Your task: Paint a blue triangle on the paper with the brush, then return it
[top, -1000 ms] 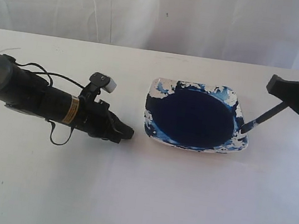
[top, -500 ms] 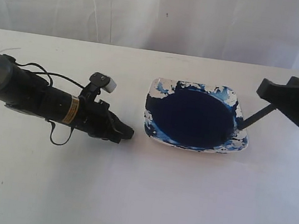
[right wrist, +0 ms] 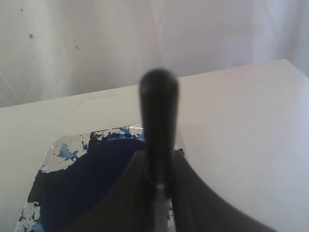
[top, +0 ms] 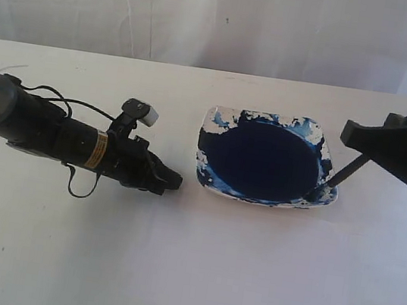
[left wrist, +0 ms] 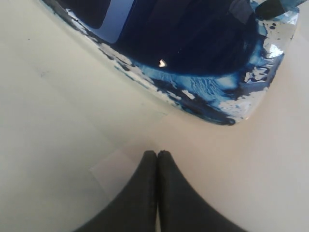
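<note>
My right gripper (top: 359,139) is shut on the brush (top: 344,172), a thin black stick that slants down to the right rim of the paint dish (top: 209,142). The bristle tip touches that rim beside the dark navy paint pool (top: 264,160). In the right wrist view the brush handle (right wrist: 158,111) rises between the fingers of the right gripper (right wrist: 159,169), above the dish (right wrist: 53,154). My left gripper (top: 174,182) is held shut above the white paper (top: 208,276), left of the dish, holding nothing. Its tips (left wrist: 157,153) press together near the dish rim (left wrist: 260,87). No blue triangle shows on the paper.
A wrinkled white curtain (top: 208,15) hangs behind the table. The left arm's black body and cables (top: 60,135) lie across the left part of the paper. The dish sits right of centre.
The right gripper has moved left and down towards the dish, and the brush now stands steeper with its tip lower on the right rim. The left arm has not moved.
</note>
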Robot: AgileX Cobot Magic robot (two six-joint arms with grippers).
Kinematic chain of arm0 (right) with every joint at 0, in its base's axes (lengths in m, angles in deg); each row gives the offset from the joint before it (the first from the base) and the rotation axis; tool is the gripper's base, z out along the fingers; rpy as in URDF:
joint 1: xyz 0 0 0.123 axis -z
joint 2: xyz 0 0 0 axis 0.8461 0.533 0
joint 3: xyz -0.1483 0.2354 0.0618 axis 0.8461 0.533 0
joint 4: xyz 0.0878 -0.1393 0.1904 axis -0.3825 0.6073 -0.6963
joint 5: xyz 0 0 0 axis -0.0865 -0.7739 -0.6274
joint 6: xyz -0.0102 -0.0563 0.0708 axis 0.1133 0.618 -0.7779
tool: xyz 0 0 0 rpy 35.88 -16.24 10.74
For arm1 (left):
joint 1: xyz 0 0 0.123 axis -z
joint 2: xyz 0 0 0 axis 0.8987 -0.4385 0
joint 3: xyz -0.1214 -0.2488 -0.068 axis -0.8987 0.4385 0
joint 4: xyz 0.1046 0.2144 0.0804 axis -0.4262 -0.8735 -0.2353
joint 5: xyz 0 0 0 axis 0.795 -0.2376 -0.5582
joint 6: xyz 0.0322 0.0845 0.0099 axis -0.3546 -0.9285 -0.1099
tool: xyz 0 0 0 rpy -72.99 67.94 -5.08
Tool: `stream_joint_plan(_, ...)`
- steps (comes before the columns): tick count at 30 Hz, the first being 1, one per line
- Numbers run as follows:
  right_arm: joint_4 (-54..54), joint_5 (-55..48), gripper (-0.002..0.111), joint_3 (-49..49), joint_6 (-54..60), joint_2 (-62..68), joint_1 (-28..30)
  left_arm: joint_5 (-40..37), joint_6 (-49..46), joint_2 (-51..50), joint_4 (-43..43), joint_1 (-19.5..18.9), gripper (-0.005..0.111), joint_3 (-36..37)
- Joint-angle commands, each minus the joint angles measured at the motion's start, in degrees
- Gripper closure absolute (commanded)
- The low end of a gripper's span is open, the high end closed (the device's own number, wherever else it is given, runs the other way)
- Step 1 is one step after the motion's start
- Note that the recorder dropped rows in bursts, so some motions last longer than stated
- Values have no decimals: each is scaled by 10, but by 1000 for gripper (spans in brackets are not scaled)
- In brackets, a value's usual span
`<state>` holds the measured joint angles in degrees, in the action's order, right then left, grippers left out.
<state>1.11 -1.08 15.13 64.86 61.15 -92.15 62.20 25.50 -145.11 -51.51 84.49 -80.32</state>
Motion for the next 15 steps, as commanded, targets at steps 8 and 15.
stream_joint_plan(8, -80, 39, 102, 1, 110, 0, 1, -25, -1, 1, -9, 2, 107, 0)
stream_joint_plan(15, -91, 54, 102, 1, 123, 0, 1, -25, -1, 1, -9, 2, 107, 0)
